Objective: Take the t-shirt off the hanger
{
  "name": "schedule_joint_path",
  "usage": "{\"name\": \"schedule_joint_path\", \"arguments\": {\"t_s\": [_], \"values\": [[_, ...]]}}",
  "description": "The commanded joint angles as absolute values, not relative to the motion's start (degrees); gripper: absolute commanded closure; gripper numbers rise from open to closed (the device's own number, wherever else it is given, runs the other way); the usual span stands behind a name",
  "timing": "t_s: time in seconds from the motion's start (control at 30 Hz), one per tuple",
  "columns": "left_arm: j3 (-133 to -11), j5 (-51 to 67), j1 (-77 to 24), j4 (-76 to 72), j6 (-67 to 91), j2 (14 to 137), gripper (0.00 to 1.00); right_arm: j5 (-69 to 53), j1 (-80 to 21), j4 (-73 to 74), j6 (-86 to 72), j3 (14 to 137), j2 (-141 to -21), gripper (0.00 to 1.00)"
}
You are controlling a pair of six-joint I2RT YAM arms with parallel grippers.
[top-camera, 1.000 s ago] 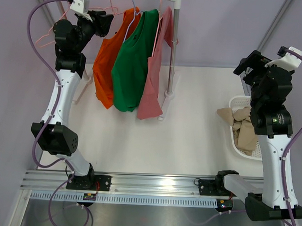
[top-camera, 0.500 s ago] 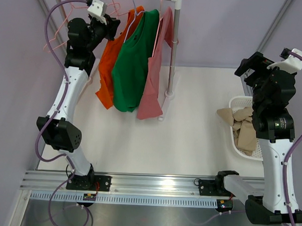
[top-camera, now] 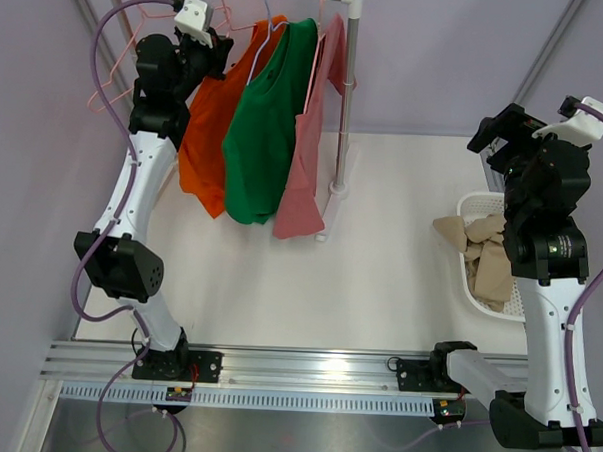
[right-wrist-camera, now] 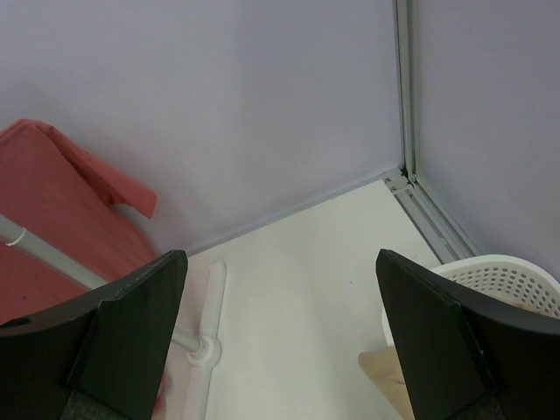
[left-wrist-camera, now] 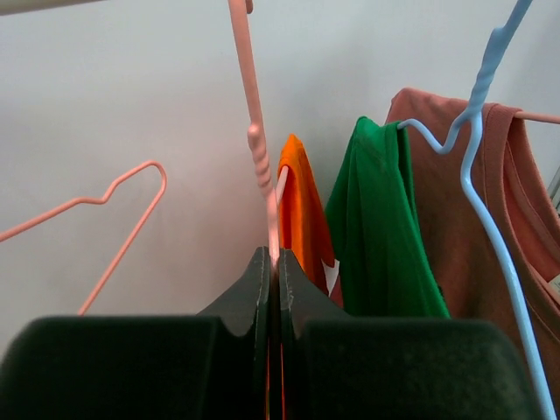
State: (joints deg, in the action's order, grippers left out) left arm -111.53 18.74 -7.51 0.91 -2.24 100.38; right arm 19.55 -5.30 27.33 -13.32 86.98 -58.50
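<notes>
An orange t-shirt (top-camera: 210,132) hangs on a pink wire hanger (left-wrist-camera: 258,149) at the left end of the rack rail. My left gripper (top-camera: 221,50) is up at the shirt's collar. In the left wrist view that gripper (left-wrist-camera: 273,258) is shut on the hanger's thin stem, with orange cloth (left-wrist-camera: 302,210) just behind it. A green t-shirt (top-camera: 265,134) on a blue hanger (left-wrist-camera: 477,175) and a salmon t-shirt (top-camera: 307,156) hang to the right. My right gripper (top-camera: 491,134) is held high at the right side, open and holding nothing (right-wrist-camera: 280,262).
The rack's white pole (top-camera: 347,98) stands on a foot at the table's back middle. Bare pink hangers (top-camera: 103,77) dangle left of my left arm. A white basket (top-camera: 472,208) holding beige clothes (top-camera: 485,254) sits under my right arm. Walls close the back and sides.
My left arm reached right to the orange t-shirt's hanger and its jaws closed on the stem. The orange shirt swung slightly left. The right arm stayed put.
</notes>
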Motion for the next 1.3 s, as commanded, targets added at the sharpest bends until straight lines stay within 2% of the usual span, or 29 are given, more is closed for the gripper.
{"name": "schedule_joint_path", "arguments": {"t_s": [0.0, 0.4, 0.57, 0.83, 1.07, 1.27], "values": [[-115.22, 17.14, -7.82, -0.18, -2.55, 101.16, 1.00, 17.93, -5.89, 26.89, -13.62, 87.28, -57.74, 0.01], [-127.07, 13.01, -9.05, -0.18, -0.53, 101.25, 1.00, 13.27, -5.89, 28.30, -13.80, 89.12, -60.82, 0.01], [-127.18, 10.30, -9.05, 2.54, -1.40, 98.62, 1.00, 12.66, -6.06, 28.48, -13.80, 89.30, -61.08, 0.01], [-107.70, -2.00, -10.19, 0.44, 1.58, 86.50, 1.00, 7.91, -10.71, 30.06, -10.90, 92.63, -65.38, 0.01], [-95.56, -10.09, -14.49, 0.35, -1.32, 75.16, 1.00, 2.12, -14.58, 27.78, -9.49, 92.64, -67.15, 0.01], [-86.50, -19.04, -16.08, 1.23, 2.54, 64.88, 1.00, -5.80, -19.50, 30.58, -5.73, 94.57, -69.87, 0.01]]}}
